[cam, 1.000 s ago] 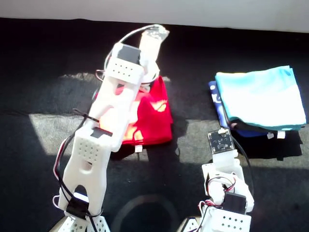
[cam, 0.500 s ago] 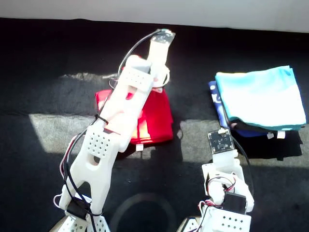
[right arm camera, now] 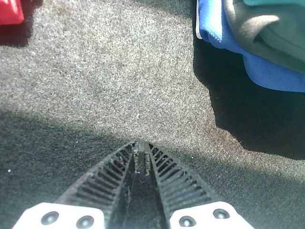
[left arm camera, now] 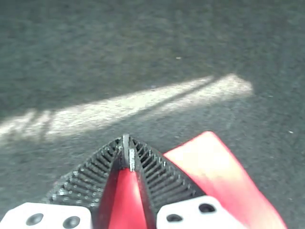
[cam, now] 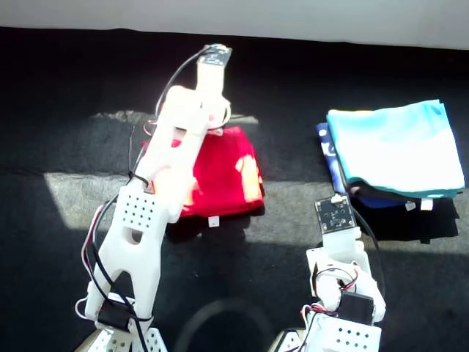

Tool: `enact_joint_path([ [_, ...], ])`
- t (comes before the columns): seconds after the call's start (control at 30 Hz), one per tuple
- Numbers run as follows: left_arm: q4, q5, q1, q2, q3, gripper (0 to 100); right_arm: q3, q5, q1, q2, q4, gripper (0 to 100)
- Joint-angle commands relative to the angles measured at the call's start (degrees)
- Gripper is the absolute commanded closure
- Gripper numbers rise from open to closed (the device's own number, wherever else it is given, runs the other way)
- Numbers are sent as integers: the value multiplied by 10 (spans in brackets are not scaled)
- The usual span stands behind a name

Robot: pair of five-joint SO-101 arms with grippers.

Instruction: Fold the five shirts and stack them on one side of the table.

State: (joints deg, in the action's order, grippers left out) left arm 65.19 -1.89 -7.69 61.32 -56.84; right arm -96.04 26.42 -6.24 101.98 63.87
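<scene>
A red shirt [cam: 220, 176] lies folded on the dark table left of centre. My left arm stretches over it. My left gripper [cam: 214, 126] is at the shirt's far edge, and in the left wrist view the gripper [left arm camera: 127, 153] is shut on nothing. A stack of folded shirts sits at the right: a light blue one [cam: 396, 147] on top, black cloth under it, a darker blue one [right arm camera: 224, 28] at the bottom. My right gripper [right arm camera: 139, 152] is shut on nothing, low over the table near the front, short of that stack.
The table [cam: 66, 88] is covered in dark felt crossed by a band of sunlight [cam: 80, 198]. Bare felt lies at the far left and between the red shirt and the stack. A pale wall edge [cam: 352, 18] runs along the back.
The left arm swung right, then back left along the red shirt's far edge. The raised red flap has come down and the shirt lies flatter. The right arm stayed still.
</scene>
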Motion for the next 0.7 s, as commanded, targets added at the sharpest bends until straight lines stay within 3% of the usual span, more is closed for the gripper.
enact_joint_path([
  [0.0, 30, -3, 38, -29, -61, 990, -76, -5, -4, -5, -7, 992],
  [0.2, 231, -2, 53, -72, -185, 988, -76, -5, -4, -5, -7, 992],
  [0.33, 358, 76, 40, -70, -211, 990, -76, -5, -4, -5, -7, 992],
  [0.67, 366, 95, 92, -70, -78, 990, -76, -5, -4, -5, -7, 992],
])
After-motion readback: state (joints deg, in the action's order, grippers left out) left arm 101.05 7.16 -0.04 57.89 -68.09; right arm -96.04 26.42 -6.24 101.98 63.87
